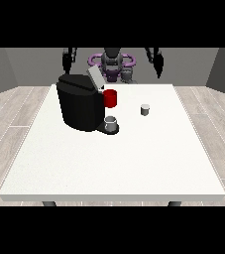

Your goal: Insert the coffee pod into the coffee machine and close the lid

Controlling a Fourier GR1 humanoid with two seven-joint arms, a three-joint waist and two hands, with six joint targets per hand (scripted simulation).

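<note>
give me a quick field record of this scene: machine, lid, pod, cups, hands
machine: black coffee machine, table's left half
lid: lid raised, tilted open
pod: small grey pod upright on table, right of machine, untouched
cups: grey cup on machine's base; red pod holder above it
hands: both robot hands raised near the torso, away from everything

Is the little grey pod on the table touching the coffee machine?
Apart. In the front view the pod stands alone, with bare white table between it and the coffee machine.
</note>
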